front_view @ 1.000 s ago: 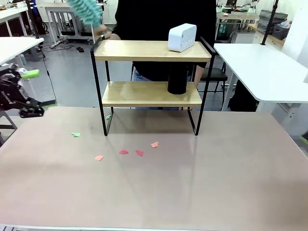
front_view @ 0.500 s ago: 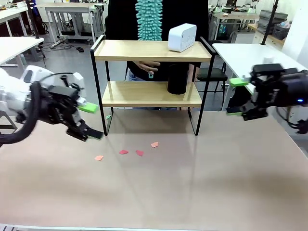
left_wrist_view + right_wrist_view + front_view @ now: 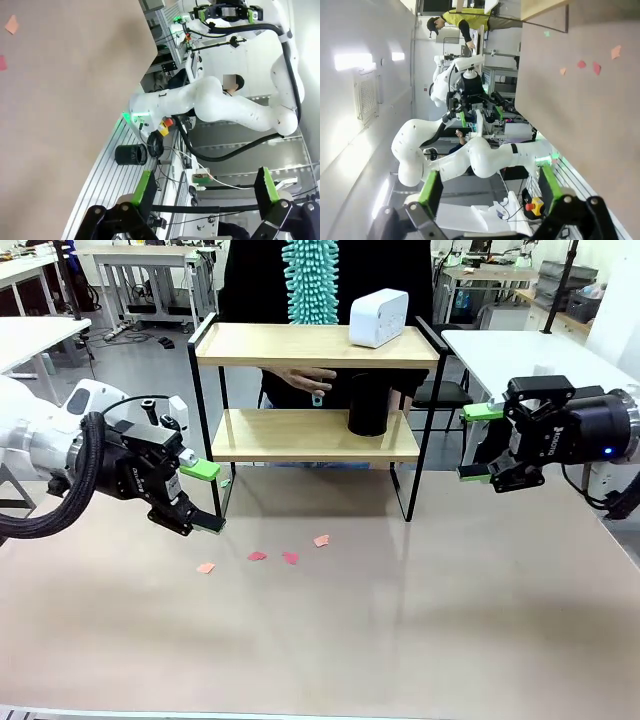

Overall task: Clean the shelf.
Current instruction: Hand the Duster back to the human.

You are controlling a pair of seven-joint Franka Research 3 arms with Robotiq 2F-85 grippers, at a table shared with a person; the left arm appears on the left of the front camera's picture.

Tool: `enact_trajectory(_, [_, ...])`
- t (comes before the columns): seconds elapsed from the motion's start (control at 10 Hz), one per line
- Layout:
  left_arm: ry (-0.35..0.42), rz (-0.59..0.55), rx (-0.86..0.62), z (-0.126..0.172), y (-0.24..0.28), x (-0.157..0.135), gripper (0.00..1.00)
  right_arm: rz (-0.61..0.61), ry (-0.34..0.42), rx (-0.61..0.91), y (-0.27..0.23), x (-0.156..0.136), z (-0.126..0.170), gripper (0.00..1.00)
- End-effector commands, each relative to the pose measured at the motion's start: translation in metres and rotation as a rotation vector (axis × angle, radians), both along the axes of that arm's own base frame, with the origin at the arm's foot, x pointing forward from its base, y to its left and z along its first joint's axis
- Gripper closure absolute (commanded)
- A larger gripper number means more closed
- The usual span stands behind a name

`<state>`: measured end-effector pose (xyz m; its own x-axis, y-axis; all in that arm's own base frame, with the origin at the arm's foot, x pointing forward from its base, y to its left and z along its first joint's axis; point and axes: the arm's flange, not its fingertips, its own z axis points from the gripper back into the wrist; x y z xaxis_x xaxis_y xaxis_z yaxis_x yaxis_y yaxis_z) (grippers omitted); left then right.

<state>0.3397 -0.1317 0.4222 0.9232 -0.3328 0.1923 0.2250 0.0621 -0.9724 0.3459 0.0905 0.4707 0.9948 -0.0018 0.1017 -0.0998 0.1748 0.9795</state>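
Note:
The shelf (image 3: 310, 435) stands at the table's far side, two light wooden boards in a thin black frame. A white box (image 3: 379, 317) sits on its top board and a black cylinder (image 3: 368, 405) on its lower board. Behind it a person's hand (image 3: 305, 378) holds a teal fluffy duster (image 3: 310, 280) upright. My left gripper (image 3: 205, 497) hangs open just left of the shelf's left legs, nothing between its green pads (image 3: 142, 186). Right of the shelf, my right gripper (image 3: 475, 443) is open and empty too, green pads (image 3: 431, 187) spread wide.
Several small paper scraps, red (image 3: 290, 558) and orange (image 3: 321, 540), lie on the beige table (image 3: 400, 640) in front of the shelf. White tables (image 3: 545, 380) stand at either side. The near half of the table has free room.
Both arms came in from the sides and closed toward the shelf, the left reaching near its left legs. The person moved the duster from the upper left to the middle behind the shelf.

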Motion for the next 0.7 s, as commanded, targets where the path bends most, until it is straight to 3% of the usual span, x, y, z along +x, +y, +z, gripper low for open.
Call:
enact_trajectory(0.0, [-0.006,-0.010,-0.014,0.0018,0.0033,-0.0046,0.00,-0.003,-0.010,-0.009,-0.0023,-0.0010,0.0023,0.00])
enact_trajectory(0.6, [-0.006,-0.010,-0.014,0.0018,0.0033,-0.0046,0.00,-0.003,-0.010,-0.009,-0.0023,-0.0010,0.0023,0.00])
